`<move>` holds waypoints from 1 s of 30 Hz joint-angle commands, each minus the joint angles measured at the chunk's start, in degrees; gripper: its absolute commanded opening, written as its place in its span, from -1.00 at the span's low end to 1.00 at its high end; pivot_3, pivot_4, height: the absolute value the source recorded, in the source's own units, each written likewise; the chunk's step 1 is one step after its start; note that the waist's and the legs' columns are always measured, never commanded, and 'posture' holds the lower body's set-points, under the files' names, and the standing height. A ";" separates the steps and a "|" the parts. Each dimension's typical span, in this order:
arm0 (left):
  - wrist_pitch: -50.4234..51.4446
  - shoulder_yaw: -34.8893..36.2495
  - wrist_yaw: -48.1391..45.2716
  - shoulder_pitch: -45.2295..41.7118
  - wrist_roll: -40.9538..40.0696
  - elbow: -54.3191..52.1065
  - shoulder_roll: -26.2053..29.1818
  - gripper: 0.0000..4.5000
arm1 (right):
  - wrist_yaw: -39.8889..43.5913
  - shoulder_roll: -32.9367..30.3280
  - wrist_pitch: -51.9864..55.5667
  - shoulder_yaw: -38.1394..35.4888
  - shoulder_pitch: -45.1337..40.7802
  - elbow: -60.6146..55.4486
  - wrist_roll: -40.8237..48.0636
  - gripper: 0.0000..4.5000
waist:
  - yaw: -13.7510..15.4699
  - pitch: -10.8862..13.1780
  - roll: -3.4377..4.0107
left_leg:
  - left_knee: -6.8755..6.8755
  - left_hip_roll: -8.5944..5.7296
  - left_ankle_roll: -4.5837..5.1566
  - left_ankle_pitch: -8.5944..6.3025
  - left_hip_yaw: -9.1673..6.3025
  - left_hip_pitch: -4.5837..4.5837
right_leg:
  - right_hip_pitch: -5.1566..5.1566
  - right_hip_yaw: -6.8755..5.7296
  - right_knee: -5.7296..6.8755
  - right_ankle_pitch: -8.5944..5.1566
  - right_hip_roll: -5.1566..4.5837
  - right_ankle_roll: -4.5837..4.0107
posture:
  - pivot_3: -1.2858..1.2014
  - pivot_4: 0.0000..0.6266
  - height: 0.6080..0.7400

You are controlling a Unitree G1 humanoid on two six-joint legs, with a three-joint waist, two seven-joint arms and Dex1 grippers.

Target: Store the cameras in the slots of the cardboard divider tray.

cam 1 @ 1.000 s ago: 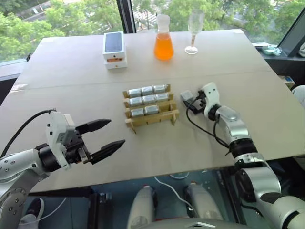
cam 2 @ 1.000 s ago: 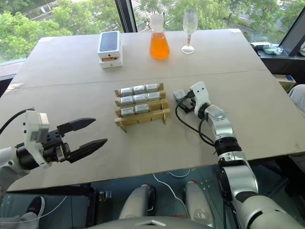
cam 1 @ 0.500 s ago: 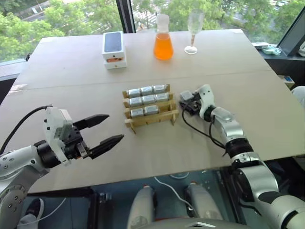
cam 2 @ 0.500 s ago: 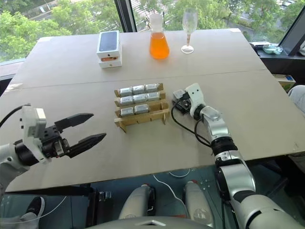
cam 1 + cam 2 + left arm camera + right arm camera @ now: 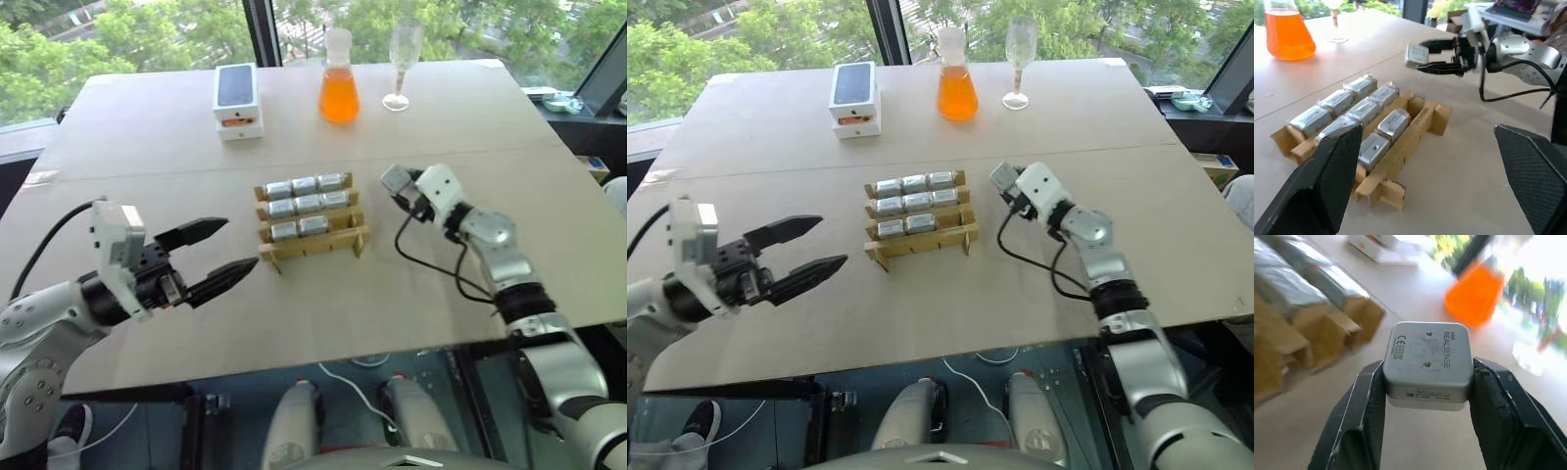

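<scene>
Left eye view, centre: eight silver-grey boxy cameras (image 5: 306, 203) fill the tan cardboard divider tray (image 5: 313, 243); right gripper (image 5: 401, 186) jaws clamp the ninth (image 5: 1427, 364), left gripper (image 5: 220, 253) jaws apart

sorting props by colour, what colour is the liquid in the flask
Bright orange, in the flask at the table's far side; clearest in the left eye view.

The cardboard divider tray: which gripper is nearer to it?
Right. The right gripper, holding a camera, hovers just beside the cardboard divider tray; the open left gripper sits slightly farther off.
</scene>
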 commanded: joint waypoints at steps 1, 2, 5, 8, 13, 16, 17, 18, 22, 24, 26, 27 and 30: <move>-0.29 -6.08 -1.90 -7.96 1.61 5.00 0.99 0.98 | 1.06 -5.40 -20.11 5.83 -2.28 -7.46 -8.97 -0.17 | -0.07 0.00 0.00 | 0.00 0.02 0.00 0.00 0.00 0.04 | 0.02 0.00 0.01 0.00 0.03 0.00 | 0.03 -0.52 1.00; -0.83 -8.36 -2.31 -10.91 3.01 7.01 0.70 0.98 | 0.27 -6.19 -22.33 6.59 -2.97 -8.19 -10.69 -0.17 | -0.11 -0.01 -0.01 | 0.00 0.02 0.00 0.00 0.00 0.05 | 0.00 0.00 0.03 0.00 0.05 0.00 | 0.03 -0.52 1.00; -1.65 -14.10 -4.40 -18.65 5.86 12.27 -0.24 0.98 | -1.56 -7.35 -26.30 9.10 -5.12 -9.51 -16.20 -0.17 | -0.50 -0.02 -0.05 | 0.04 0.06 0.00 0.01 0.01 0.10 | 0.01 0.05 0.16 0.01 0.12 -0.01 | 0.03 -0.52 1.00; -1.55 -18.65 -7.00 -25.94 7.41 17.73 -1.90 0.98 | -4.26 -6.77 -28.20 10.81 -7.13 -10.57 -21.61 -0.17 | -0.24 -0.02 -0.05 | 0.10 0.04 -0.01 0.02 0.00 0.07 | -0.01 0.06 0.24 0.01 0.11 -0.02 | 0.03 -0.52 1.00; -3.47 -24.77 -12.10 -32.81 12.18 24.56 -3.80 0.98 | -7.87 -6.27 -29.73 12.90 -9.09 -10.19 -26.90 -0.17 | 0.22 -0.01 -0.06 | 0.13 0.00 -0.02 0.02 0.01 0.02 | -0.05 0.07 0.27 0.00 0.08 -0.02 | 0.03 -0.52 1.00; -3.46 -27.79 -15.85 -37.06 14.05 27.97 -4.14 0.98 | -8.04 -5.95 -30.99 15.15 -10.37 -10.08 -28.69 -0.17 | 0.56 -0.01 -0.06 | 0.13 0.00 -0.02 0.02 0.03 0.01 | -0.06 0.07 0.27 0.00 0.08 -0.03 | 0.03 -0.52 1.00; -3.15 -28.47 -17.17 -38.16 14.33 28.78 -4.02 0.98 | -8.06 -5.89 -31.44 15.84 -10.78 -10.26 -29.14 -0.17 | 0.62 -0.01 -0.06 | 0.13 0.00 -0.02 0.02 0.02 -0.01 | -0.09 0.07 0.29 0.00 0.09 -0.03 | 0.03 -0.52 1.00; -3.16 -29.16 -18.37 -38.95 15.01 29.54 -3.69 0.98 | -7.92 -5.84 -31.69 16.40 -11.19 -10.35 -29.31 -0.17 | 0.69 -0.01 -0.06 | 0.13 0.00 -0.02 0.02 0.01 -0.03 | -0.12 0.06 0.29 0.00 0.10 -0.03 | 0.03 -0.52 1.00; -3.63 -31.57 -21.74 -41.39 18.30 32.30 -3.07 0.98 | -8.13 -5.99 -32.45 17.74 -12.82 -9.66 -29.99 -0.17 | 0.77 -0.01 -0.06 | 0.13 0.00 -0.02 0.02 0.02 -0.02 | -0.11 0.07 0.32 0.00 0.09 -0.03 | 0.03 -0.52 1.00; -3.89 -32.93 -23.83 -42.66 19.72 33.13 -2.80 0.98 | -7.45 -6.01 -32.74 18.61 -13.55 -8.95 -29.84 -0.17 | 0.79 -0.01 -0.06 | 0.14 0.00 -0.01 0.02 0.03 -0.02 | -0.12 0.07 0.32 0.00 0.09 -0.03 | 0.03 -0.52 1.00; -4.13 -34.51 -26.27 -43.60 21.04 33.34 -2.36 0.98 | -7.00 -5.98 -32.74 19.40 -14.05 -8.33 -29.58 -0.17 | 0.85 -0.01 -0.06 | 0.14 0.00 -0.01 0.02 0.01 -0.02 | -0.11 0.06 0.33 -0.01 0.09 -0.03 | 0.03 -0.52 1.00; -4.39 -35.23 -27.39 -43.93 21.74 33.47 -2.10 0.98 | -7.04 -5.97 -32.85 19.68 -14.28 -8.07 -29.59 -0.17 | 0.88 -0.01 -0.06 | 0.15 0.00 -0.01 0.02 0.01 -0.02 | -0.11 0.06 0.33 -0.01 0.10 -0.03 | 0.03 -0.52 1.00; -5.54 -37.37 -28.91 -46.52 24.80 35.46 -2.23 0.98 | -7.55 -5.30 -33.03 20.55 -15.79 -6.44 -30.39 -0.17 | 0.92 -0.01 -0.06 | 0.16 -0.01 -0.01 0.02 0.02 -0.03 | -0.11 0.06 0.34 -0.01 0.09 -0.03 | 0.03 -0.52 1.00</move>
